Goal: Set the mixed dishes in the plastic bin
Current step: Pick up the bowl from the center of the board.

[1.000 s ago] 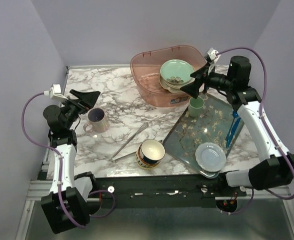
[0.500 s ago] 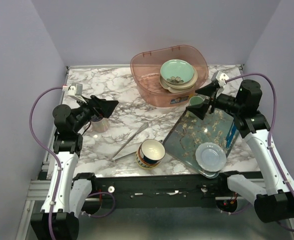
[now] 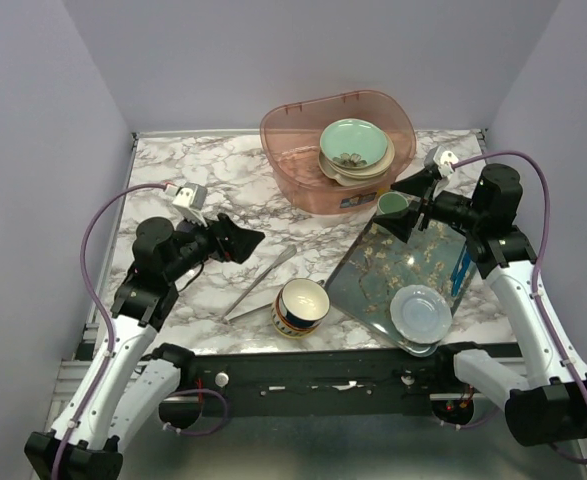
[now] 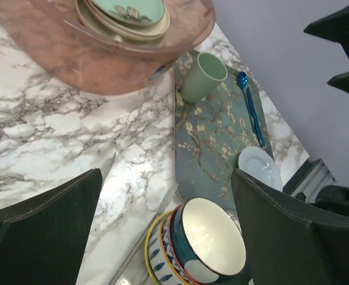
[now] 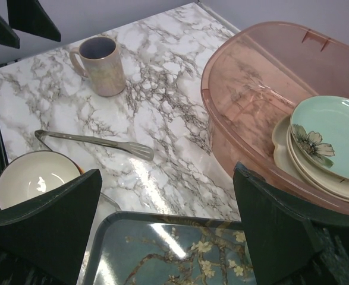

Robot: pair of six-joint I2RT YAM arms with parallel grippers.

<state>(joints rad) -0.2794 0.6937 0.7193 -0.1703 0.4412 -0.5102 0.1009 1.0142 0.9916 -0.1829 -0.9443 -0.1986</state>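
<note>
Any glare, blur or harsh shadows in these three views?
Top external: even light, soft shadows, scene sharp. Left wrist: bright glare patch on the white marble table beside the flat floral-printed tray; the navy-and-yellow patterned bowl is crisp. Right wrist: glare streaks on the marble and near the tray's rim, faint reflections on the translucent pink plastic bin; no motion blur.

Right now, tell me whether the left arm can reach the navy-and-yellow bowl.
Probably yes: the left gripper is open, close to the navy-and-yellow bowl, with only the flat metal tongs lying between.
</note>
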